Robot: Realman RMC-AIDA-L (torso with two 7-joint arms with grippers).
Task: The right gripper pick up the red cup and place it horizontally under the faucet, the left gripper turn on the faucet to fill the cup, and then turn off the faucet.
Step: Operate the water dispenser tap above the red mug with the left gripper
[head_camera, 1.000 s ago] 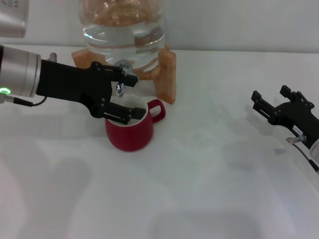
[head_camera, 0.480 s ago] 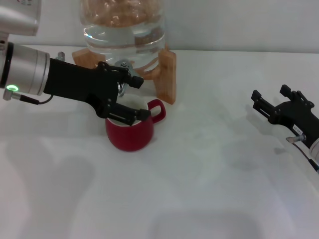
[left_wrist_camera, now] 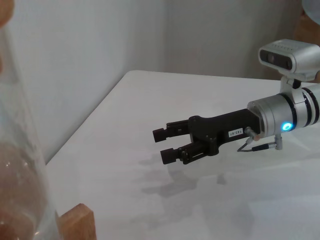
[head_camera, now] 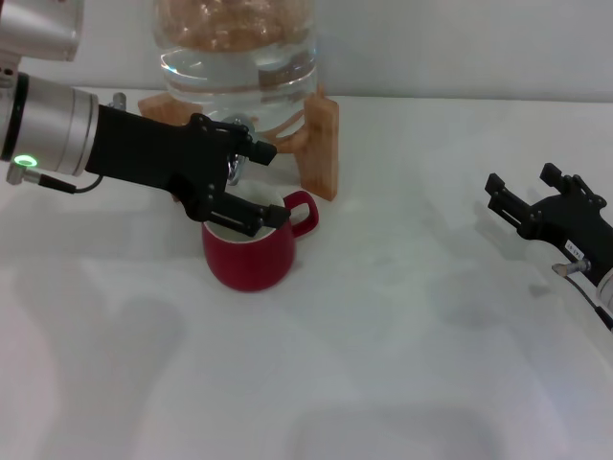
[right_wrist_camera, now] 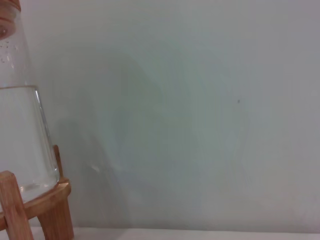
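The red cup (head_camera: 249,255) stands upright on the white table, directly below the faucet (head_camera: 233,171) of the clear water jug (head_camera: 235,57). My left gripper (head_camera: 278,187) reaches in from the left at the faucet, just above the cup's rim. Its fingers are spread, one above the tap and one over the cup's mouth, and they partly hide the tap. My right gripper (head_camera: 520,180) is open and empty, parked at the table's right side. It also shows in the left wrist view (left_wrist_camera: 162,145).
The jug rests on a wooden stand (head_camera: 322,144) at the back of the table. The stand and jug also show in the right wrist view (right_wrist_camera: 30,210). A plain wall rises behind the table.
My left gripper has moved a little to the right along the faucet, over the cup. The cup and the right arm have not moved.
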